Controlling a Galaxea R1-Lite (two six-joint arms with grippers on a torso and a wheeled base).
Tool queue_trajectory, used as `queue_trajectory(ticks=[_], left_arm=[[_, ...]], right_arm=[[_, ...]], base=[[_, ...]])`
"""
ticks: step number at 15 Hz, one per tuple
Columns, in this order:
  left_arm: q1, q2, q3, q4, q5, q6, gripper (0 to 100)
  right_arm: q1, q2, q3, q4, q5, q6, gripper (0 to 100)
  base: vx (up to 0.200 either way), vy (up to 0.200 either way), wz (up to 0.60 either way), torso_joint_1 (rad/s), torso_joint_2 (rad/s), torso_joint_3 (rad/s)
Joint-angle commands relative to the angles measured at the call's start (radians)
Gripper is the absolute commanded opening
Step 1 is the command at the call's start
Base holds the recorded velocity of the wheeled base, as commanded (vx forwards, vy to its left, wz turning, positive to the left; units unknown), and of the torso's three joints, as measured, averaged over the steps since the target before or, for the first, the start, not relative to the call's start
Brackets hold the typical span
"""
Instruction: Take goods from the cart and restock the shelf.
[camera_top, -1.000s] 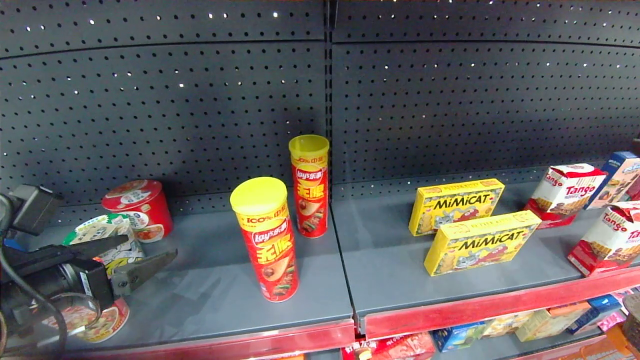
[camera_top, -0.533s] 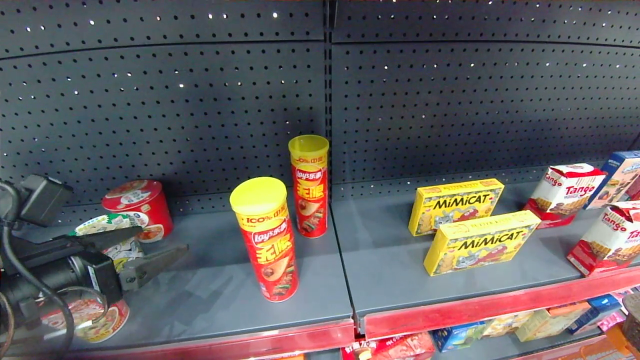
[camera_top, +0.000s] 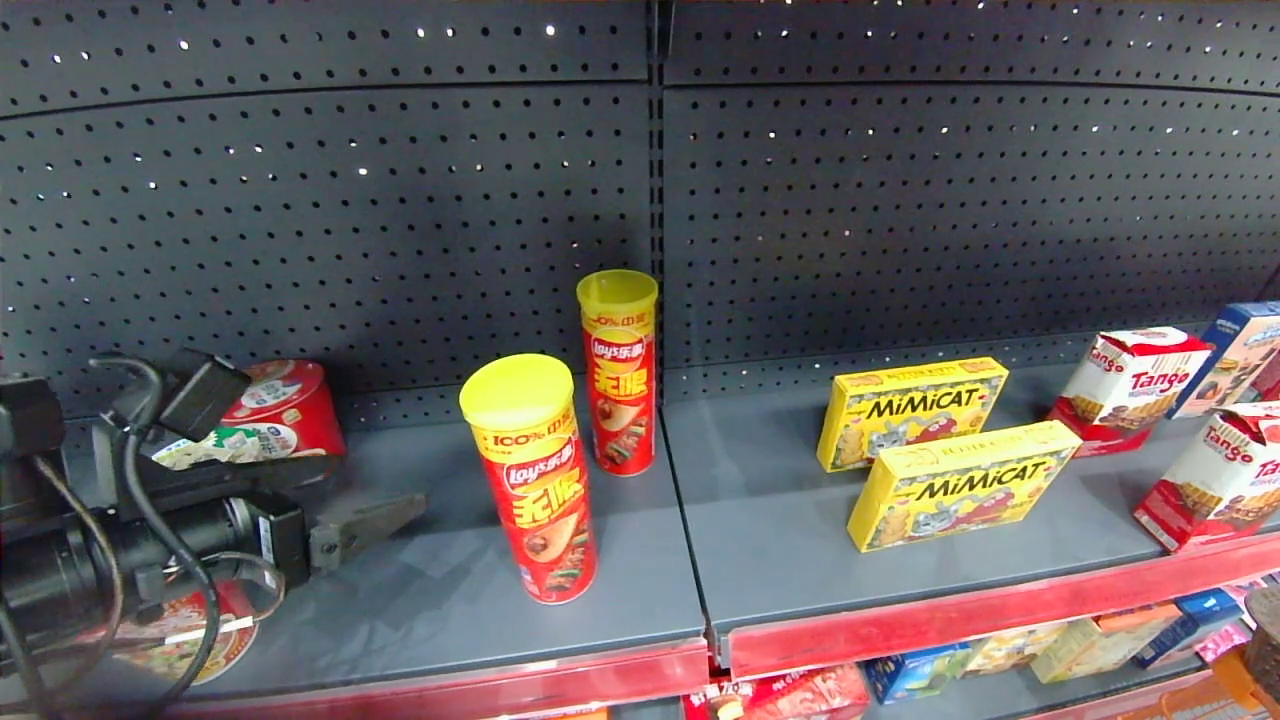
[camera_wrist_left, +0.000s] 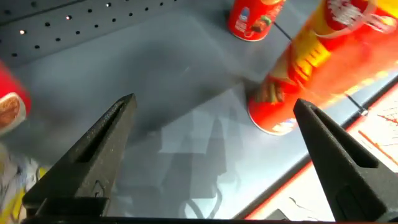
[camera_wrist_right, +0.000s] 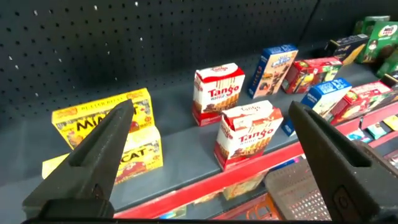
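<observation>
- Black left gripper (camera_wrist_left: 214, 104): jaws wide apart, nothing between them, low over the grey shelf (camera_top: 420, 590).
- Front chip can (camera_top: 530, 480) stands upright just ahead of its tips, not touching.
- Right gripper (camera_wrist_right: 212, 107): jaws apart, empty, facing yellow boxes (camera_wrist_right: 74, 118) and wafer packs (camera_wrist_right: 245, 134).

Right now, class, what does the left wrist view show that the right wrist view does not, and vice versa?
Left wrist, not right: the near chip can, the far chip can, a red cup, the open left end effector. Right wrist, not left: yellow boxes, wafer boxes, a blue box, the open right end effector. Both: grey shelf board, red front edge, perforated back panel.
</observation>
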Motion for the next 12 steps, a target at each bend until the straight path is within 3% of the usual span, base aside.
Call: queue_trajectory(ticks=[1, 12], left_arm=[[-0.015, 0.057, -0.035, -0.001, 0.001, 0.001, 100], [-0.114, 0.159, -0.082, -0.001, 0.007, 0.001, 100]], right_arm=[[0.0, 0.024, -0.016, -0.002, 0.0, -0.001, 100], [-0.017, 0.032, -0.044, -0.004, 0.0, -0.001, 100]], base=[[0.0, 0.0, 0.0, 0.0, 0.0, 0.0], [0.0, 0.0, 0.0, 0.0, 0.0, 0.0]])
